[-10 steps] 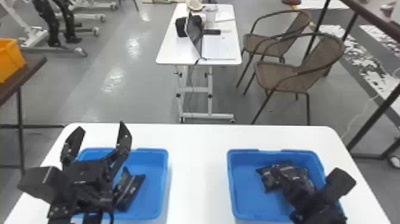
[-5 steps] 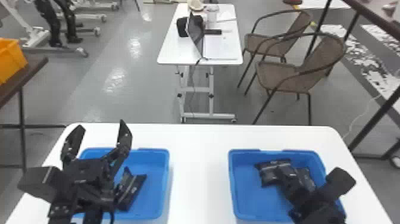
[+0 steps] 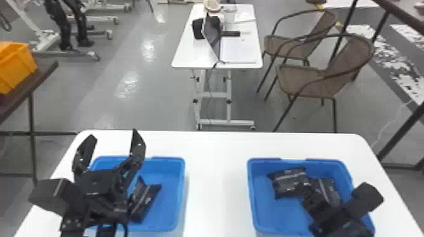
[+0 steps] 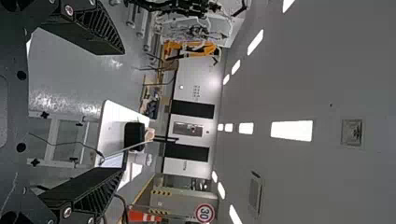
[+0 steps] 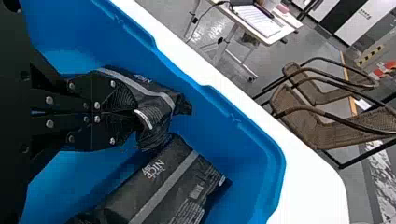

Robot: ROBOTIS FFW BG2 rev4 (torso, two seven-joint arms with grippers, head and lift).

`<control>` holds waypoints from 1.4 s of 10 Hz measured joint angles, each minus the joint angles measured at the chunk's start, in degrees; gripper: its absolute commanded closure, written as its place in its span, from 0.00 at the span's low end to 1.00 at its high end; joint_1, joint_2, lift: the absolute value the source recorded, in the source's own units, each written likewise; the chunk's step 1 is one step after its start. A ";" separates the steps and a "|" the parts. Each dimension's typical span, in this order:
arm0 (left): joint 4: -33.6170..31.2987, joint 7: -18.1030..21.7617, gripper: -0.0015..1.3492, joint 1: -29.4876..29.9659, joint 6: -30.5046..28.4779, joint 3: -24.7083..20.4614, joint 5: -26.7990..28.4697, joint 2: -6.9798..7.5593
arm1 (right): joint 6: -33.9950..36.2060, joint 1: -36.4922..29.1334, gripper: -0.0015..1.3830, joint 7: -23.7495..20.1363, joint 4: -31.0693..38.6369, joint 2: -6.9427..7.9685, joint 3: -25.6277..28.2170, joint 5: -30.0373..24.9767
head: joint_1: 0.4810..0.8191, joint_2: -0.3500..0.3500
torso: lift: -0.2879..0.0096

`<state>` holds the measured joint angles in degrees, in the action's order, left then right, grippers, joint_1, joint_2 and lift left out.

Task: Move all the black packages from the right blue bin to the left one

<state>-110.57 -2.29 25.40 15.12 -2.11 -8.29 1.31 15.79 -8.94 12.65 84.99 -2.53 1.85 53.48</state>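
Observation:
My left gripper (image 3: 113,138) is parked open over the left blue bin (image 3: 181,189), and in the left wrist view the gripper (image 4: 122,111) has nothing between its fingers. One black package (image 3: 145,198) lies in that bin beside the left arm. In the right blue bin (image 3: 252,195), my right gripper (image 3: 303,186) is at a black package (image 3: 288,182) near the far wall. The right wrist view has the gripper (image 5: 135,114) shut on the end of this crumpled package (image 5: 156,95). Another black package (image 5: 163,182) lies next to it, partly behind the right arm in the head view.
Both bins stand on a white table (image 3: 217,176), with a bare strip between them. Past its far edge are a smaller white desk (image 3: 186,56) with a laptop, and brown chairs (image 3: 315,78). An orange crate (image 3: 15,66) sits on a side table at the left.
The right gripper has shifted slightly left and toward the bin's far wall, and the package at its fingertips has moved a little with it. The left arm has kept still.

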 measured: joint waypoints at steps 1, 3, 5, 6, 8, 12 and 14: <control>0.13 0.00 0.10 0.00 0.19 0.00 -0.07 0.00 | -0.16 0.00 0.87 -0.48 -0.18 -0.05 -0.06 0.39 | 0.63 0.57 | 0.83; 0.18 0.00 0.10 0.00 0.47 0.00 -0.11 -0.09 | 0.95 -1.88 0.87 -0.92 3.58 -0.71 -0.94 3.16 | 0.63 0.59 | 0.83; 0.01 0.00 0.10 -0.04 0.41 -0.06 -0.87 -0.55 | 5.31 -5.64 0.87 -1.78 12.50 -2.42 -1.46 7.34 | 0.63 0.63 | 0.83; -0.06 0.00 0.09 -0.14 0.00 -0.19 -2.03 -0.83 | 7.84 -6.86 0.87 -3.36 16.81 -3.61 -1.35 9.59 | 0.63 0.66 | 0.83; -0.16 0.00 0.10 -0.53 -1.35 -0.28 -5.20 -0.76 | 15.76 -4.05 0.87 -11.93 19.87 -5.88 -0.57 12.33 | 0.63 0.72 | 0.83; -0.70 0.65 0.09 -3.72 -6.98 2.84 -16.17 2.18 | 25.56 11.00 0.87 -34.58 10.03 -5.74 -4.28 3.37 | 0.63 0.81 | 0.83; -1.44 5.74 0.10 -6.77 -13.57 3.95 -24.96 4.44 | 25.68 16.04 0.87 -39.97 5.42 -4.68 -6.83 0.28 | 0.63 0.79 | 0.83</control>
<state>-112.02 3.46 18.63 1.55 1.84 -33.25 5.76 41.48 7.10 -27.31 90.41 -7.21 -4.98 53.76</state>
